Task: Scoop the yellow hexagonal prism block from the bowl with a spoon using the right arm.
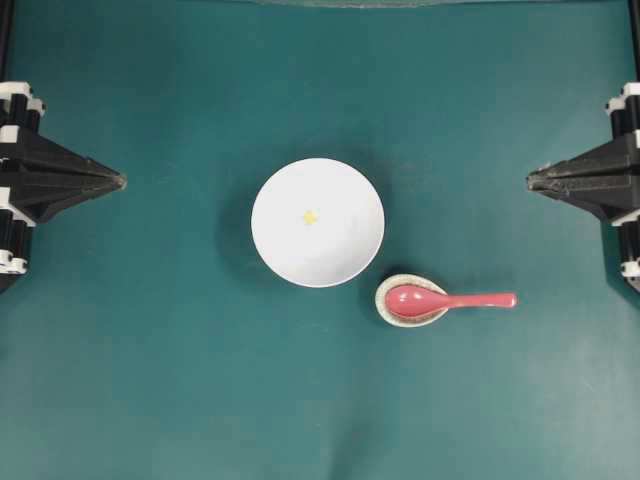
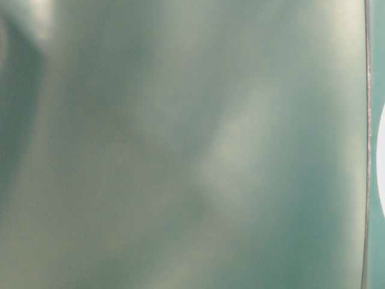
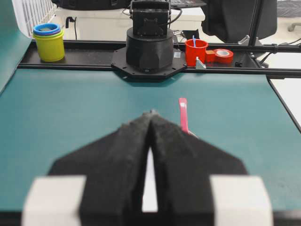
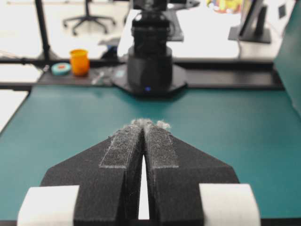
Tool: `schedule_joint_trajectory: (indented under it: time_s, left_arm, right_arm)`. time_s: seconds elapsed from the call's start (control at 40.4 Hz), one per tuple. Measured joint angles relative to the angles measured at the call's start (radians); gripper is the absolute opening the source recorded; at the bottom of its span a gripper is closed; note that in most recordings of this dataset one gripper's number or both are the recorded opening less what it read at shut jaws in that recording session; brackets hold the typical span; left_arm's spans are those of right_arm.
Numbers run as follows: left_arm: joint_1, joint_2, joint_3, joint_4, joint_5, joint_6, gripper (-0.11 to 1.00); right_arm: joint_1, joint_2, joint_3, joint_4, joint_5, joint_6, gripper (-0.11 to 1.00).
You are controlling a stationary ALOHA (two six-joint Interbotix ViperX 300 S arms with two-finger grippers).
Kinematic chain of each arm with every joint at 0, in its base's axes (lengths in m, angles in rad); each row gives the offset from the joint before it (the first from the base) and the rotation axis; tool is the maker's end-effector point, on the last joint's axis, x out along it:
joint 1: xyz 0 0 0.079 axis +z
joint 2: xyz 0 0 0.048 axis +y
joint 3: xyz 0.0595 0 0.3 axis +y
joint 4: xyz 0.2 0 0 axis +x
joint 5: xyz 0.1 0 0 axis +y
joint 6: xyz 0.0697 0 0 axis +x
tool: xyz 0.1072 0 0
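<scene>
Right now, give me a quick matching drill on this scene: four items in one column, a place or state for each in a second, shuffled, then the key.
Column 1
1. yellow hexagonal prism block
2. spoon
3. right gripper
4. bowl

Column 2
A. shut, off to the right side of the table, holding nothing
B. scoop resting on the small speckled spoon rest, handle pointing right
C. white, at the middle of the teal table
D. lying inside the bowl, near its centre

Pairs: 1-D, 2-B, 3-A, 4-C
</scene>
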Motion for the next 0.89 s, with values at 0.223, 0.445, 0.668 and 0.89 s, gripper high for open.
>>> schedule_joint_trajectory:
  time_s: [0.223, 0.445, 0.668, 0.89]
  left_arm:
    - [0.017, 0.0, -0.002, 0.003, 0.087, -0.008, -0.01]
    - [0.021, 0.002, -0.002, 0.003, 0.095, -0.009, -0.01]
    - [0.023, 0.0, -0.002, 0.003, 0.11, -0.009, -0.01]
    - [0.032, 0.0, -0.002, 0.005, 0.112, -0.009, -0.01]
  right_arm:
    - [0.0, 0.005, -0.005, 0.0, 0.034, -0.011, -0.01]
    - [-0.002, 0.005, -0.008, 0.0, 0.037, -0.011, -0.01]
    - [-0.003, 0.011, -0.008, 0.0, 0.038, -0.008, -0.01]
    - [-0.005, 0.029, -0.008, 0.011, 0.038, -0.006, 0.02]
